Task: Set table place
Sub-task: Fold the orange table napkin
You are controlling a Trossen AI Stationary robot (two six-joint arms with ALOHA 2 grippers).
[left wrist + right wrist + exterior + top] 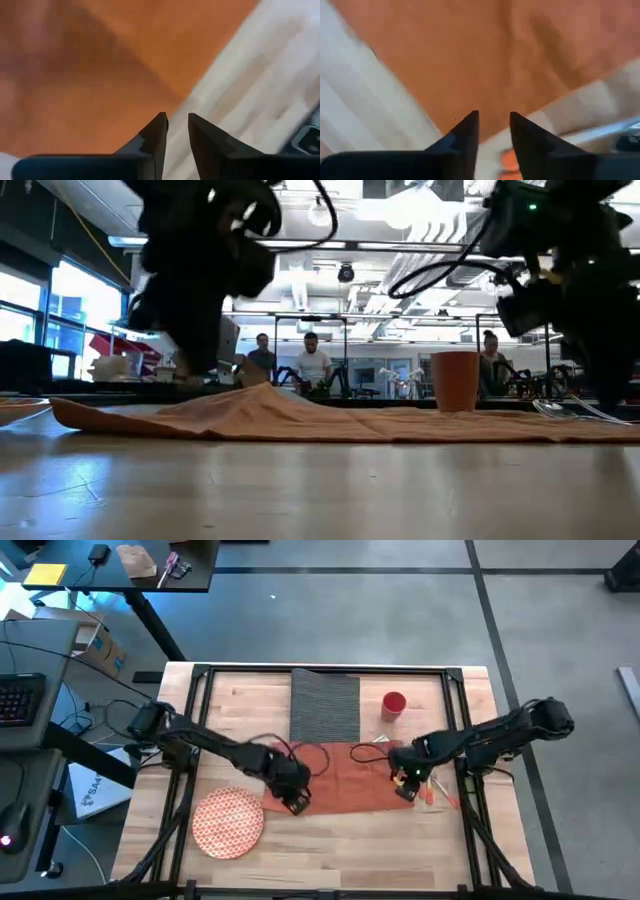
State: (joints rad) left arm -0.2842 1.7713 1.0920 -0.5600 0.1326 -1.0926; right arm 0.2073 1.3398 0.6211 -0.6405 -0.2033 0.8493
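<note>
An orange napkin lies spread on the table, with a low hump showing in the low view. My left gripper hovers at its near-left corner, fingers a little apart with nothing between them. My right gripper stands over its near-right edge, also slightly open and holding nothing. The orange-red patterned plate rests flat at the near left. The dark grey placemat lies at the far middle, and the red cup stands upright beside it. Orange-handled cutlery lies just right of the napkin.
Black rail frame bars run along the table's left, right and far sides. Bare wood lies along the near edge. People sit in the room beyond the table. A dark desk with a keyboard stands to the left.
</note>
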